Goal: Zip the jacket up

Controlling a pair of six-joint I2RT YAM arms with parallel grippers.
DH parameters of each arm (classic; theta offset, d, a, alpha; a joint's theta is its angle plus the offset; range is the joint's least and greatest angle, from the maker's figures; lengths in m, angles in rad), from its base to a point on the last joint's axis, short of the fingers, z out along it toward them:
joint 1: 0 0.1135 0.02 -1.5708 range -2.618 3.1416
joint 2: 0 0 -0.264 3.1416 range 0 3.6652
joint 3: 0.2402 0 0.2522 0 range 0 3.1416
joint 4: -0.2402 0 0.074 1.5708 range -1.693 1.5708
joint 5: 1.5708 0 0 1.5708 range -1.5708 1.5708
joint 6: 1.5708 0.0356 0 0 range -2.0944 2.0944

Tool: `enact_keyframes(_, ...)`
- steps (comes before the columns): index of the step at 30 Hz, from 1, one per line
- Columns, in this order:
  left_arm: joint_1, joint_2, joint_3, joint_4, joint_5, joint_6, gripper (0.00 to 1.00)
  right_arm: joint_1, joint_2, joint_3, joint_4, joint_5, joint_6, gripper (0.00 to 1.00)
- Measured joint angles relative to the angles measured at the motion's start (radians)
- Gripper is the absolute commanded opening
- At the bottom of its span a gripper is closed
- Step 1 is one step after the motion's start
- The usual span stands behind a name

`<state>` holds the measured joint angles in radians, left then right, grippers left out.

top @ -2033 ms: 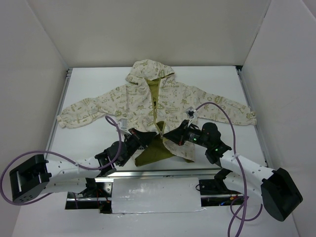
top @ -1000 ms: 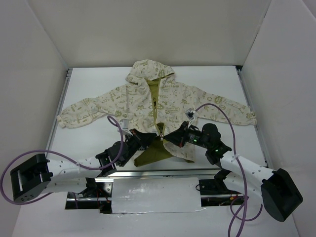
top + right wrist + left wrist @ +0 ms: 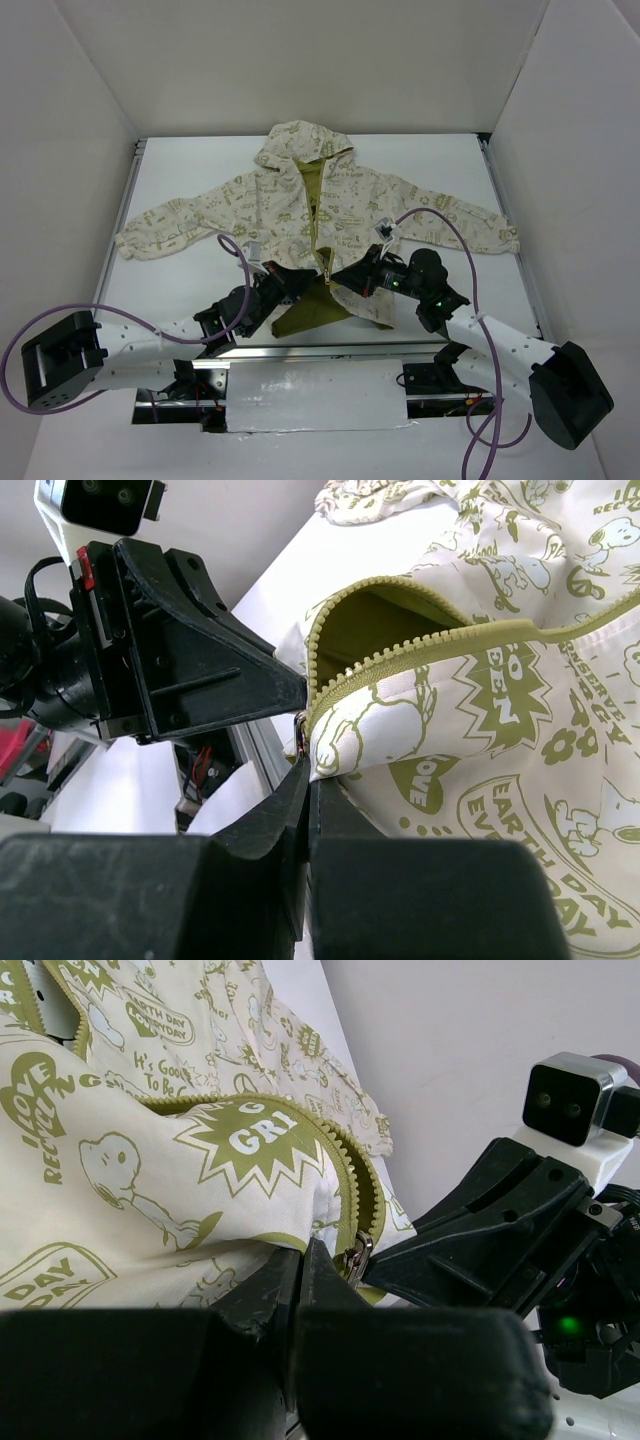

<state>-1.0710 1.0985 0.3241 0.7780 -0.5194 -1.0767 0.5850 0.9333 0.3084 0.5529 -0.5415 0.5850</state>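
Cream jacket (image 3: 290, 200) | left hand (image 3: 304, 279), right hand (image 3: 339, 276) both clamped on it | slider (image 3: 355, 1256) (plainest from left wrist)

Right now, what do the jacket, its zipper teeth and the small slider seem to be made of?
Jacket: soft woven or knit cloth, likely cotton, matte; it folds and wrinkles, with printed olive doodles. Zipper teeth: probably moulded plastic, olive, dull, no glints. Slider: apparently metal, grey with a small shine.

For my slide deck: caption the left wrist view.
Left gripper pinches the jacket hem by the zipper slider; right gripper faces it closely.
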Motion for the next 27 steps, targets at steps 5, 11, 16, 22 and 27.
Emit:
enact_keyframes(5,0.0,0.0,0.0,0.0,0.002,0.0,0.0,0.0,-0.002,0.0,-0.002,0.005,-0.002,0.0)
enact_keyframes(11,0.0,0.0,0.0,0.003,0.01,0.0,0.0,0.0,-0.002,0.0,-0.006,0.011,-0.003,0.0)
enact_keyframes(16,0.0,0.013,0.0,0.009,0.019,0.0,0.0,0.0,0.001,0.0,-0.006,0.011,-0.003,0.0)
enact_keyframes(22,0.0,0.017,0.0,0.012,0.026,0.0,0.0,0.0,0.006,0.002,-0.007,0.014,-0.003,0.0)
enact_keyframes(27,0.0,0.017,0.0,0.018,0.027,0.002,0.0,0.0,0.007,0.019,-0.011,0.018,-0.007,0.0)
